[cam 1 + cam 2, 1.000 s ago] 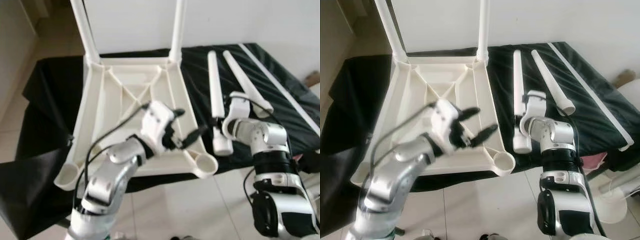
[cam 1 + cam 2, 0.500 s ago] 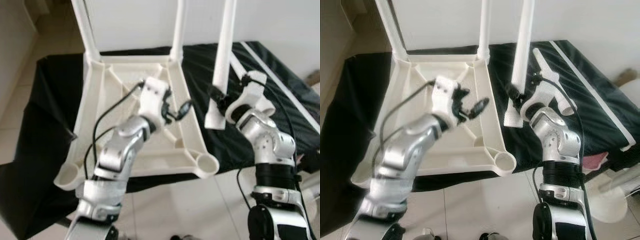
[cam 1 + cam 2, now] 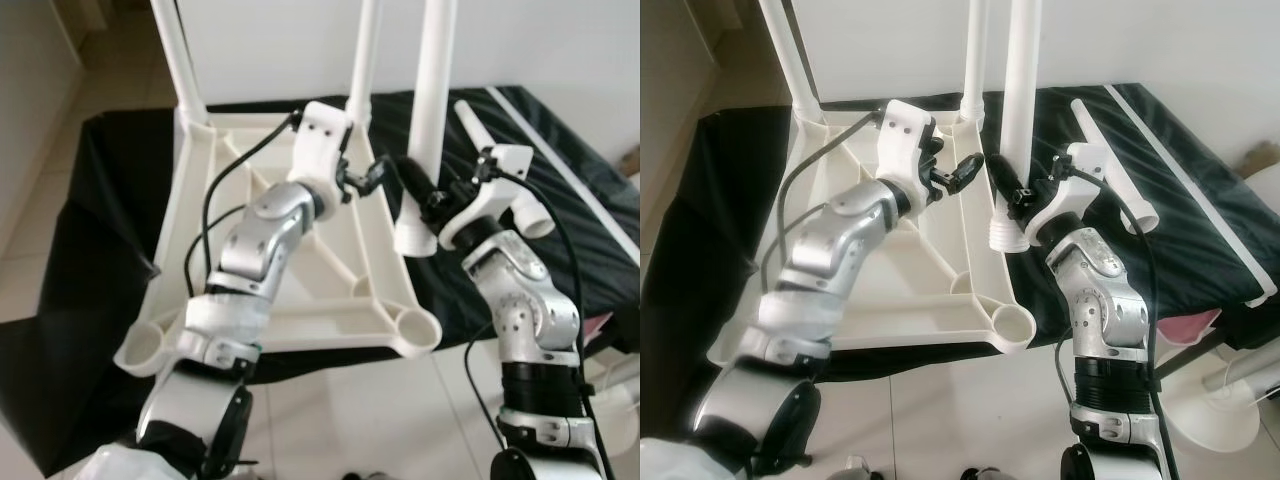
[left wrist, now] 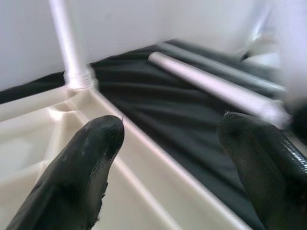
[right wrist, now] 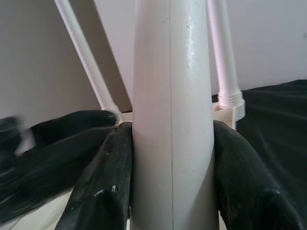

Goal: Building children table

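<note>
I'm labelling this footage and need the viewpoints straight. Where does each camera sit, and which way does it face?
Left eye, right eye: on the head, looking forward and down at the upturned tabletop; both arms show.
Left wrist: on the left arm, looking along the open left pincer past a fitted leg.
Right wrist: on the right arm, looking along the right pincer, shut on the upright table leg.
Shared: the head and right wrist views both show that held leg.

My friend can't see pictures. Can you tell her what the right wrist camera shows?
The right gripper holds a white table leg upright, one black finger pressed on each side. Behind it two more white legs stand in the upside-down table top, with black cloth and a pale wall beyond.
</note>
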